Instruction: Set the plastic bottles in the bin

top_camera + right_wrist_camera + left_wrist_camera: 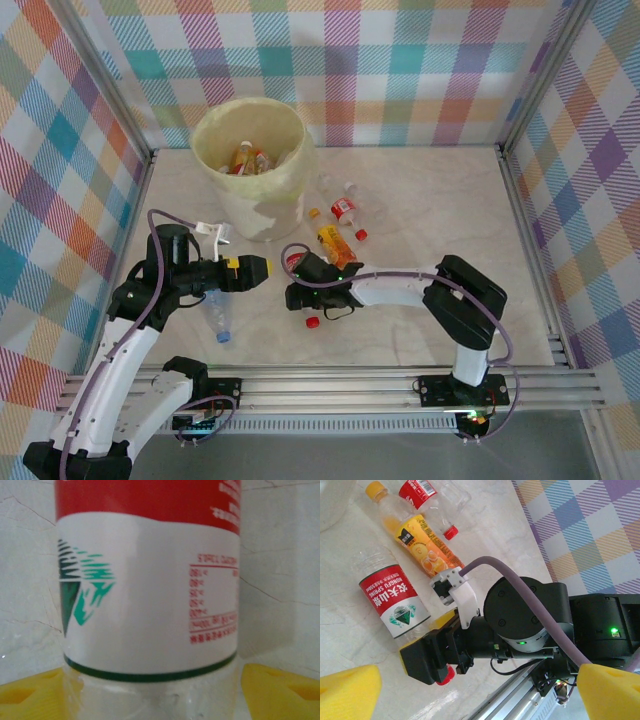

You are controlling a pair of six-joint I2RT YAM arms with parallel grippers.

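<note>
Lying between the right jaws, red-labelled bottle point(150, 595); table point(282, 570) beneath.

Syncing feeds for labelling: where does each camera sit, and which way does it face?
Top external: above and behind the arms, looking down on table, bin, left gripper, right gripper.
Left wrist: faces the right gripper over the red-labelled bottle; own yellow fingers.
Right wrist: close on that bottle, between own fingers.
Shared: both wrist views show the bottle.

Left end effector point(260, 270) spread wide (yellow pads point(347, 692) far apart), right arm point(400, 290) reaching leftward, right end effector point(297, 294) low
</note>
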